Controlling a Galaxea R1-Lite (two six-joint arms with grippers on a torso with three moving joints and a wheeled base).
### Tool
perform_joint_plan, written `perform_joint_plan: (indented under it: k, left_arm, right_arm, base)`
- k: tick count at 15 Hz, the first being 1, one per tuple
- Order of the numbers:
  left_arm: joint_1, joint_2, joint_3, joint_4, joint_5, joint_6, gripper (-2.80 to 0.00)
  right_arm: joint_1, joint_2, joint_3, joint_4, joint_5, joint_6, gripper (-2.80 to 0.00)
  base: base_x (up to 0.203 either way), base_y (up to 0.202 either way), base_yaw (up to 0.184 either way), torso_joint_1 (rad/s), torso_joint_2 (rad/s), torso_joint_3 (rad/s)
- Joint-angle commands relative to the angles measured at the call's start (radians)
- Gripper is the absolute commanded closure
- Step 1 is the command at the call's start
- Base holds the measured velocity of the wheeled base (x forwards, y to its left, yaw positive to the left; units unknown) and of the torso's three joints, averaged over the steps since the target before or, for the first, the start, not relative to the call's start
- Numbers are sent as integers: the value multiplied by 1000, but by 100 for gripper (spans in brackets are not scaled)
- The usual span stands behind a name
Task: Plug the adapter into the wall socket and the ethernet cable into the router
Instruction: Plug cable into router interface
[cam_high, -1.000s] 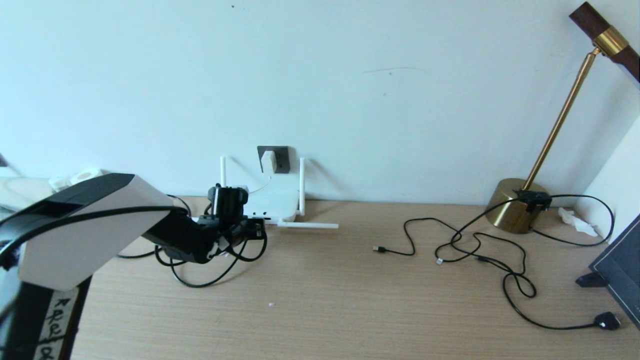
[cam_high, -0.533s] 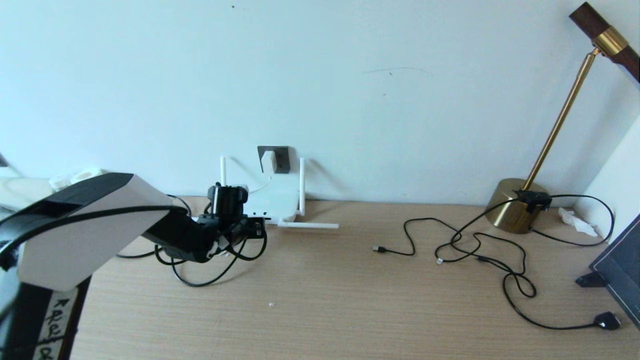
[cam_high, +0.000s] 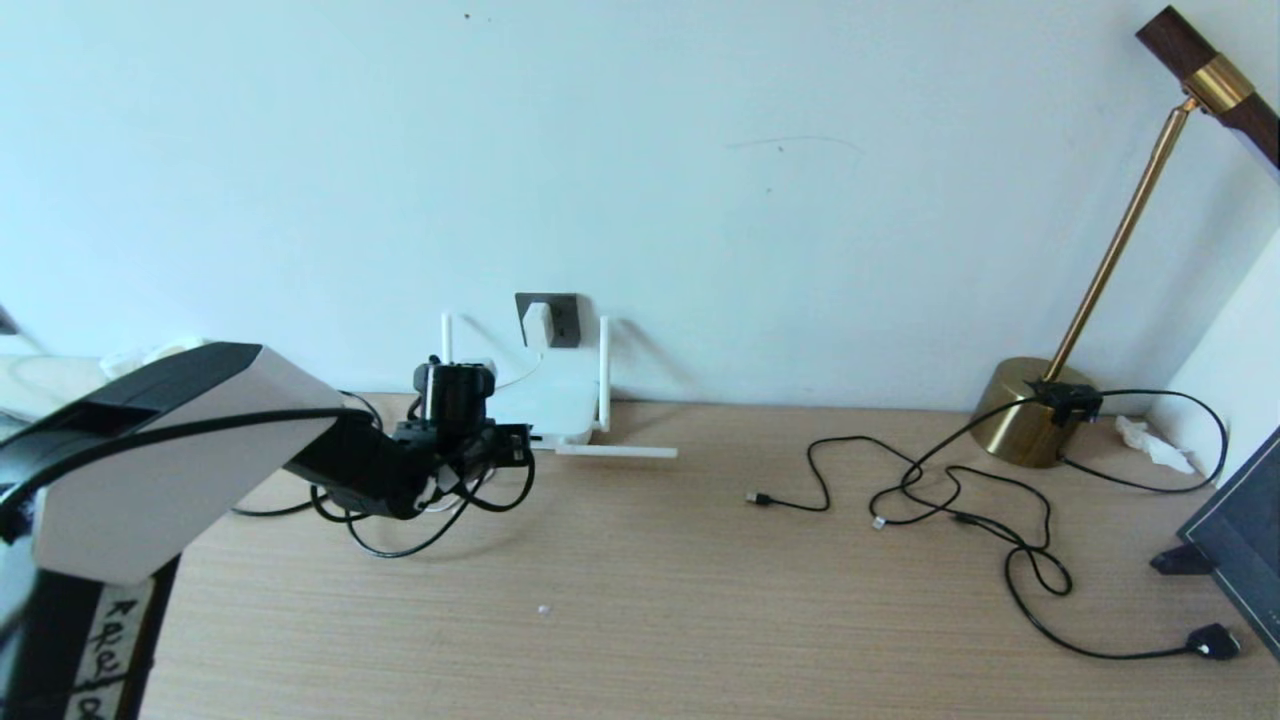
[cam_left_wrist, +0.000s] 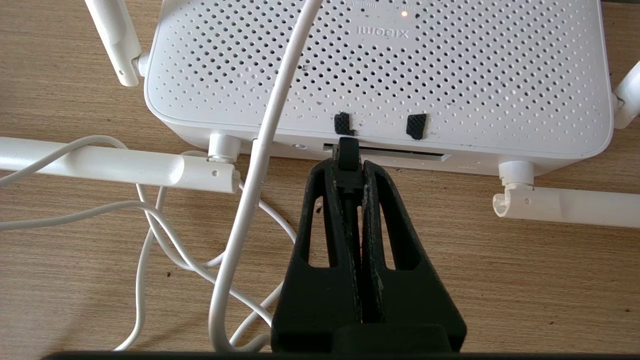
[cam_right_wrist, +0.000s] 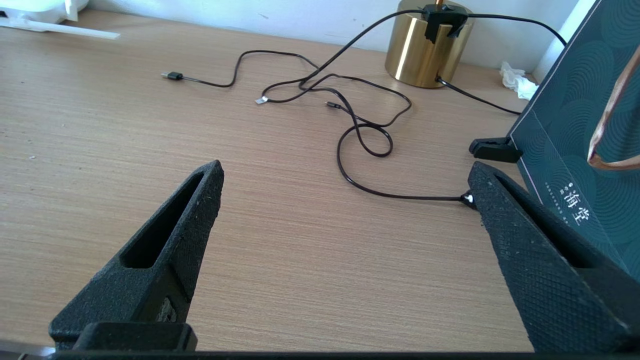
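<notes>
The white router (cam_high: 548, 402) lies against the wall under the dark grey wall socket (cam_high: 560, 318), and the white adapter (cam_high: 537, 322) sits in that socket. My left gripper (cam_high: 512, 446) is at the router's near edge, shut on the plug of the black ethernet cable (cam_high: 385, 553). In the left wrist view the left gripper (cam_left_wrist: 348, 172) holds the ethernet plug (cam_left_wrist: 348, 150) with its tip at the port slot in the edge of the router (cam_left_wrist: 380, 75). My right gripper (cam_right_wrist: 345, 170) hangs open over bare table, holding nothing.
The adapter's white cord (cam_left_wrist: 260, 165) loops beside the gripper. Two router antennas (cam_left_wrist: 115, 167) stand upright; the front ones lie low. Thin black cables (cam_high: 950, 490), a black plug (cam_high: 1215, 642), a brass lamp (cam_high: 1030, 420) and a dark box (cam_right_wrist: 575, 125) fill the right side.
My left gripper has edged up and toward the router's edge with the ethernet plug. The black cable loop behind it has drawn in and lifted a little.
</notes>
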Motion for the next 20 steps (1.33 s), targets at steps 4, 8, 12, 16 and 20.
perform_joint_plan:
  k: [4,8,12,16,20]
  left_arm:
    - [-1,19,-4,3,1,-1,0]
    - [-1,8,6,3,3,-1,0]
    - [-3,4,37,-3,3,-1,0]
    - [-3,4,43,-5,3,-1,0]
    - [-3,2,40,-5,3,0,0]
  right_arm:
    - [0,2,0,0,1,-1,-280]
    - [0,2,2,0,1,-1,-280]
    - [0,2,0,0,1,-1,-280]
    - [0,2,0,0,1,-1,-280]
    - [0,2,0,0,1,-1,-280]
  base:
    - [0,0,0,0,0,0]
    - [0,0,0,0,0,0]
    - [0,0,0,0,0,0]
    - [0,0,0,0,0,0]
    - [0,0,0,0,0,0]
